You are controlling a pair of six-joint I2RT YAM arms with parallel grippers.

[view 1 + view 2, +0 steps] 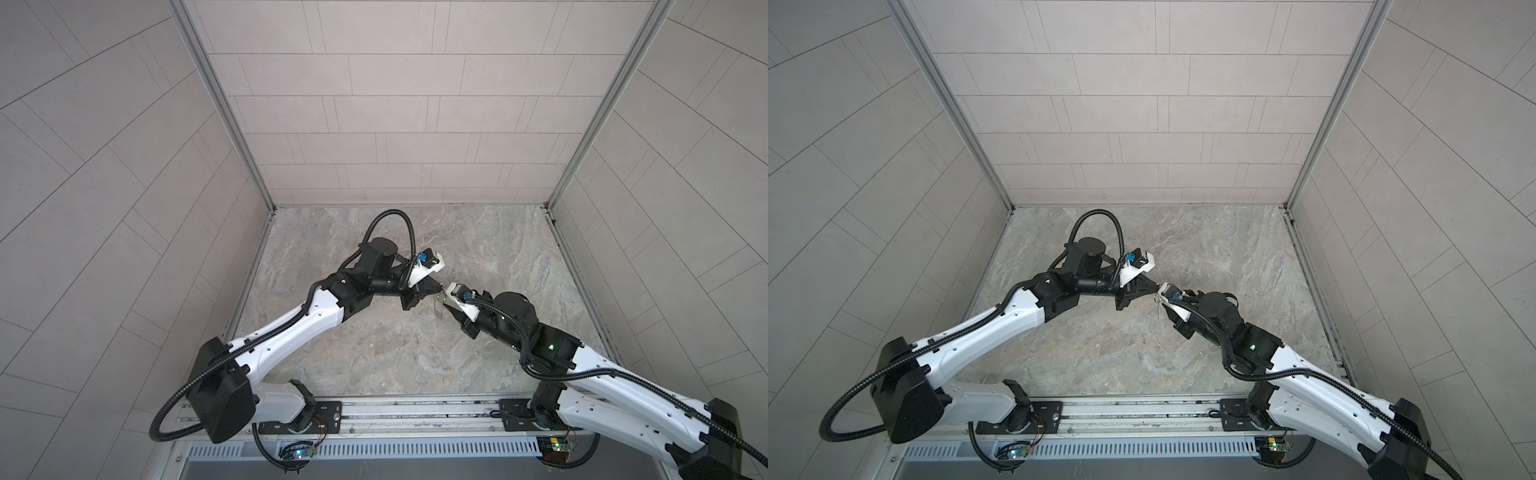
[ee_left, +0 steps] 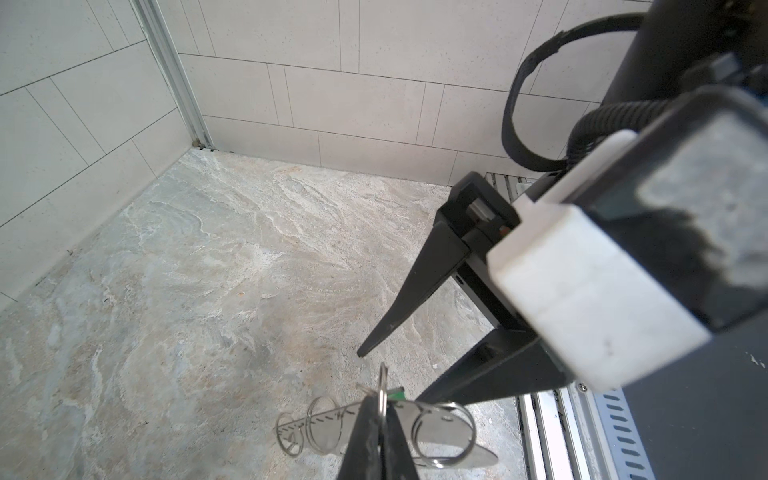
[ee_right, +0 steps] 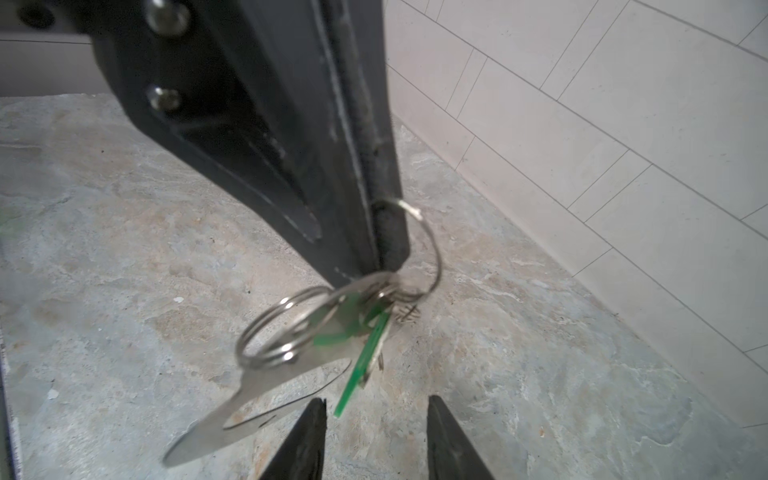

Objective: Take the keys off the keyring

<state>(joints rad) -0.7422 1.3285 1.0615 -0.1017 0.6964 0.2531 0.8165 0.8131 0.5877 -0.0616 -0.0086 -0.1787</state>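
The left gripper (image 3: 376, 266) is pinched tight on the top of the keyring (image 3: 266, 376), which hangs in the air, and the green key (image 3: 365, 353) dangles from the keyring, its long end pointing at the right gripper (image 3: 376, 400), whose jaws stand apart just beside it.

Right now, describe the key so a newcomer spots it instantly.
Over the middle of the marble table, the left gripper is shut on a wire loop of the keyring, which hangs from it. The key dangles with it, just ahead of the open right gripper: the only bright green piece among silver metal.
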